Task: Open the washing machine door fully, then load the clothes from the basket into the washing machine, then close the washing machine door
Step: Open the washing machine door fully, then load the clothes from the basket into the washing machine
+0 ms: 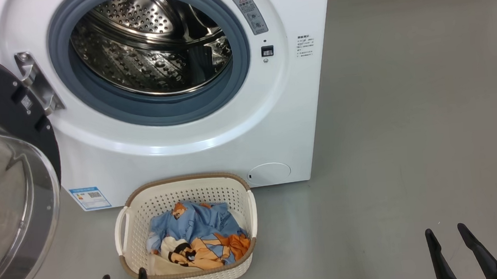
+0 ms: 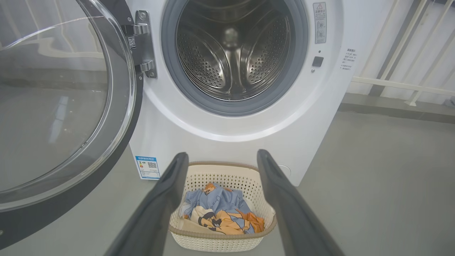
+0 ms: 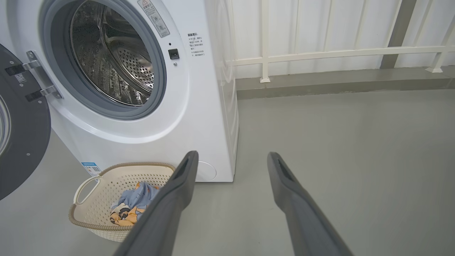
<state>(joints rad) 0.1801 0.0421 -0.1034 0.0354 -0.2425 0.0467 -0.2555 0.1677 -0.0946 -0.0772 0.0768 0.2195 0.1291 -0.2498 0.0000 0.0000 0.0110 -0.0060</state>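
Head camera looks steeply down; wrist cameras face forward, lower; all three share washing machine [image 1: 187, 163] and basket [image 1: 181, 195].

Smooth grey floor [image 1: 409, 121], matte, running back to a low raised kerb [image 3: 337, 80]. Standing on it at the left, a white washing machine [image 1: 178, 159]. Set down just in front of the machine's base, a cream basket [image 1: 190, 194] with a brown rim.
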